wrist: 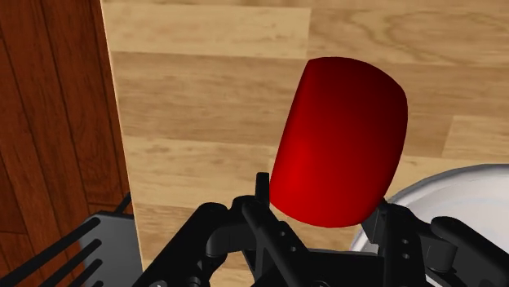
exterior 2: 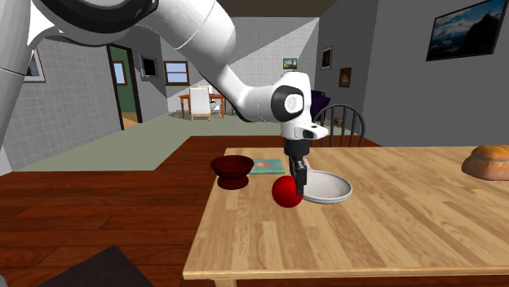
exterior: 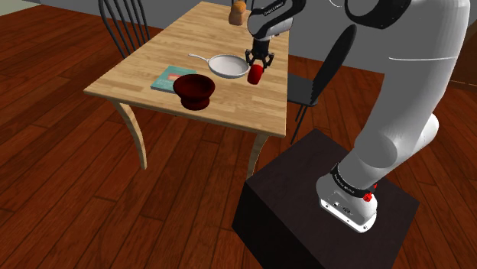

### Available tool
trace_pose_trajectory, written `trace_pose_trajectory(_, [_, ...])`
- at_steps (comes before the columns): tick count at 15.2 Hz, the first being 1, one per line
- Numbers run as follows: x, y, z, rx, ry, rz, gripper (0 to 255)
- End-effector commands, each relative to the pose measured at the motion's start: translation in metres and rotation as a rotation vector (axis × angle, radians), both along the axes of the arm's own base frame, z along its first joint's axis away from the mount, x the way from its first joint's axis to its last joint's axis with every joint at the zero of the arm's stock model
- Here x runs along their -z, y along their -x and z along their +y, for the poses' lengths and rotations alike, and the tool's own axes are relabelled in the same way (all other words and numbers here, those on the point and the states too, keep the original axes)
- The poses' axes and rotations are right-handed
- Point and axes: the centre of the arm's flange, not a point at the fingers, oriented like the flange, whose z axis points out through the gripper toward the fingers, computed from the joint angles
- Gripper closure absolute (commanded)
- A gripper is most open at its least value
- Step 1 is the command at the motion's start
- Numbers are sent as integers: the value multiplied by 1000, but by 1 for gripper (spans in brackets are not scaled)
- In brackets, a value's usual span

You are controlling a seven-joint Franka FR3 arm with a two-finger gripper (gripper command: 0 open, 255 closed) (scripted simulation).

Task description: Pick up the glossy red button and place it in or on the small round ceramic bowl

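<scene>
Red and glossy, the button (exterior: 255,75) is pinched between the fingers of your black gripper (exterior: 256,69), just beside the white pan (exterior: 228,66) on the wooden table (exterior: 229,115), with the dark red bowl (exterior: 193,89) farther to the shoulder view's left.

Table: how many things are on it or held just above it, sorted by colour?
Red: 2, the button and the bowl
White: 1, the pan
Teal: 1, the book
Brown: 1, the bread
Total: 5
</scene>
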Motion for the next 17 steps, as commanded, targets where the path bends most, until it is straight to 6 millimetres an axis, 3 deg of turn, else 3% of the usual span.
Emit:
trace_pose_trajectory(1, [-12,0,1,0,0,0,255])
trace_pose_trajectory(17, [-96,0,1,0,0,0,255])
